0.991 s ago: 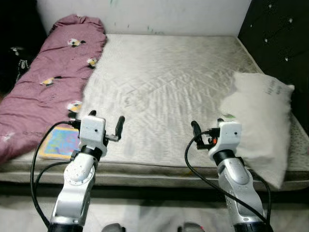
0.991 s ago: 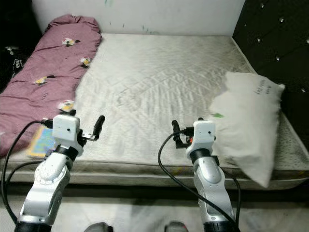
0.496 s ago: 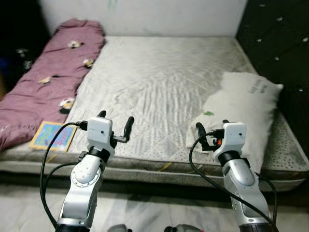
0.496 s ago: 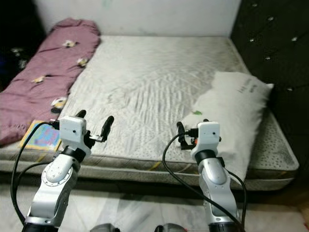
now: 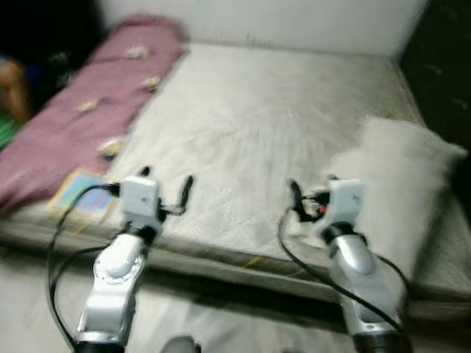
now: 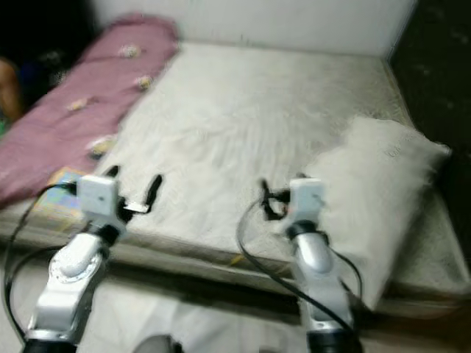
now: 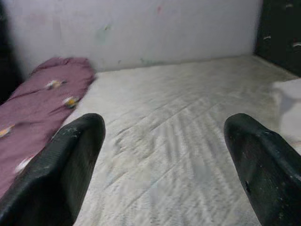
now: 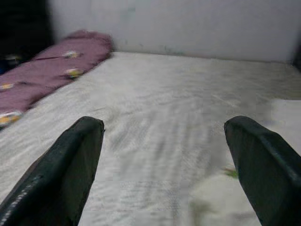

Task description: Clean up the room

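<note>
A humanoid robot is standing at the foot edge of a bare mattress, both silver arms raised over its near edge, the left hand and the right hand each holding its two black fingers spread apart and gripping nothing. The things most likely to need tidying are lying on the bed: a maroon blanket bunched along the left side up to the wall, a colourful book lying flat at the near left corner just beside the blanket's edge, and a white pillow slumped on the right side, its lower corner hanging past the mattress edge close to the right hand. The head views are blurring, which suggests the robot is in motion, and a reach made now could land off target. The pillow looks soft and bulky, so a pinch by one corner may let it sag and slide to the floor; the thin book, lying flush on the mattress, may be hard for long fingers to get under, and a grab there could snag the blanket instead. The room is dim, with a pale scuffed wall behind the bed, a dark tufted panel to the right and pale flooring below.
</note>
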Robot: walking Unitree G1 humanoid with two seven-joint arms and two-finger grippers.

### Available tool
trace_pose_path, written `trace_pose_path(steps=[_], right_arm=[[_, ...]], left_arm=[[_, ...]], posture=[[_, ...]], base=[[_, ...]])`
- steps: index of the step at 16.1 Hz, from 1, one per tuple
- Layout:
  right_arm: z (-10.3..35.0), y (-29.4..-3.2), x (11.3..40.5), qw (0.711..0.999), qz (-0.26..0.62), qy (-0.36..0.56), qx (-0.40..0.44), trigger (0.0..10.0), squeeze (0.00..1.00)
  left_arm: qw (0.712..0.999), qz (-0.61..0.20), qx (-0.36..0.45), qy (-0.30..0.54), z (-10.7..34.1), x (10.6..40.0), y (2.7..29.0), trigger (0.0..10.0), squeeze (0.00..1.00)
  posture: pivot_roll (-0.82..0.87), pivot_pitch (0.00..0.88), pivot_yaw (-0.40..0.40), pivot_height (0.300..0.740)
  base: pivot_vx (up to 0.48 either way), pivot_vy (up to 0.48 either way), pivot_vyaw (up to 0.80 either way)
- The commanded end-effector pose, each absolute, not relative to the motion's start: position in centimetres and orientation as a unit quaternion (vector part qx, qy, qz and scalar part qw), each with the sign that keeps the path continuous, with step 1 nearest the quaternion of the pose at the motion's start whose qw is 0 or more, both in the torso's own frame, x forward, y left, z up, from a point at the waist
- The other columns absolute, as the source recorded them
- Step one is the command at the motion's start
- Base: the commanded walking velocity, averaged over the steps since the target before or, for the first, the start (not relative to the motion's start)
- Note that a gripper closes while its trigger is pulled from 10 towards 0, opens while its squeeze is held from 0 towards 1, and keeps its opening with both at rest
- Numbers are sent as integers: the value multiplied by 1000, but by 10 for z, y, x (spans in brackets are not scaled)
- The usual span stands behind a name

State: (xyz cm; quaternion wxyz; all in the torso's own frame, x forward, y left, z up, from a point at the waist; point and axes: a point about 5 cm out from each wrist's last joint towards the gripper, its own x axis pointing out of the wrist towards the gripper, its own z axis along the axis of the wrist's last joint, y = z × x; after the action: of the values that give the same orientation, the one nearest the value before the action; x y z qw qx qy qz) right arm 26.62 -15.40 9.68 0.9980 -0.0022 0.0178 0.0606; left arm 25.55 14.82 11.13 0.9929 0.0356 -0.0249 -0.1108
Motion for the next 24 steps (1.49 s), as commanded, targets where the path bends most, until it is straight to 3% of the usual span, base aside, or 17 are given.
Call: trace_pose_path(steps=[1, 8, 18, 24], right_arm=[[96, -167, 263, 999, 41, 20, -11, 10000, 0], [94, -169, 263, 999, 32, 29, 3, 10000, 0], [94, -170, 263, 999, 23, 34, 10, 10000, 0], [94, -168, 263, 999, 26, 35, 0, 10000, 0]], left_arm=[[991, -130, 30, -30, 114, 256, 138, 10000, 0], [995, -82, 57, -15, 111, 261, 144, 10000, 0], [994, -91, 66, -14, 112, 260, 142, 10000, 0], [993, -97, 66, -13, 113, 256, 144, 10000, 0]], posture=[[-53, 0, 14, 740], [-49, 0, 13, 740], [-46, 0, 18, 740], [-32, 0, 16, 740]], base=[[285, 0, 0], [37, 0, 0], [0, 0, -705], [0, 0, 0]])
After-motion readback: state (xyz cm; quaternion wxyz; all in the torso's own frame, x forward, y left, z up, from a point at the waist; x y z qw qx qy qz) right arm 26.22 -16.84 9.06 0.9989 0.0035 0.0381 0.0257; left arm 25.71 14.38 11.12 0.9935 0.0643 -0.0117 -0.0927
